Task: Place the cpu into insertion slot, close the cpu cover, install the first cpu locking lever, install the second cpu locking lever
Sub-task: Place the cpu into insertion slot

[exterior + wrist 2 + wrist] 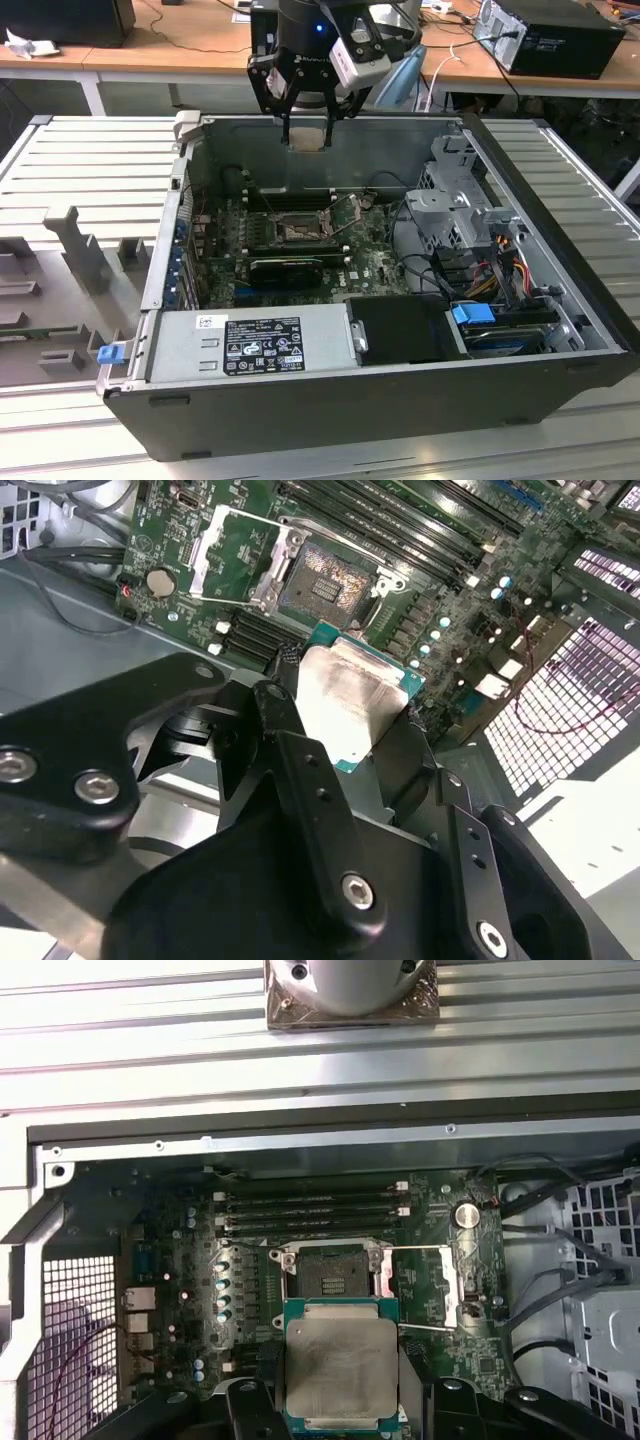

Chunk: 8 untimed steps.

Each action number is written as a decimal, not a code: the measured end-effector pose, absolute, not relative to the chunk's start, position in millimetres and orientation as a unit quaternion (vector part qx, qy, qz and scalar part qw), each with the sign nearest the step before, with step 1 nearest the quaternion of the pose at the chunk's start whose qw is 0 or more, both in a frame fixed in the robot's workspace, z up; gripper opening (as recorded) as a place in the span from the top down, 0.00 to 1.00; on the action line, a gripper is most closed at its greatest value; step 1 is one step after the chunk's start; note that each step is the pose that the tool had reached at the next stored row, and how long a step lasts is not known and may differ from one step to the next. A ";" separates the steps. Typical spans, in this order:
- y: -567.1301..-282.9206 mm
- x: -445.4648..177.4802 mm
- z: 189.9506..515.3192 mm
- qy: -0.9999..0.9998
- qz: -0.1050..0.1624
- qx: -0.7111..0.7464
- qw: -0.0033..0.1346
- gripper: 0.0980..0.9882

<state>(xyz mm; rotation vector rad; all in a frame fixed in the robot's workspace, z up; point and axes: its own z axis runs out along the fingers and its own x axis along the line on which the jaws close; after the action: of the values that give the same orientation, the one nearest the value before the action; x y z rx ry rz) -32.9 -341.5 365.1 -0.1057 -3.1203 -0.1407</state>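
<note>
Gripper (306, 128) holds the cpu (340, 1365) over the open computer case (400, 420).
The jaws are closed on two edges of the cpu. It hangs above the motherboard (480, 1360), apart from the insertion slot (333, 1280); the cpu cover (447, 1285) is swung open beside it. The labels (262, 345) on the power supply (330, 340) carry print too small to read.

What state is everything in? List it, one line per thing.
cpu: gripped, held above the case, not seated.
end effector: shut on the cpu.
insertion slot: uncovered and empty.
cpu cover: swung open beside the slot.
computer case: lying on its side, side panel off.
</note>
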 end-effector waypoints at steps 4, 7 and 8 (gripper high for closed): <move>-341.5 -32.9 364.5 -0.998 -0.045 -0.036 0.008 0.50; -341.5 -32.9 364.5 -0.998 -0.045 -0.044 0.008 0.50; -341.5 -32.9 364.5 -0.998 -0.045 -0.049 0.007 0.50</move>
<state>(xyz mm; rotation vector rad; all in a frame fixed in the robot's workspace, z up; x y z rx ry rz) -32.9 -341.5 364.5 -0.1517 -3.1198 -0.1403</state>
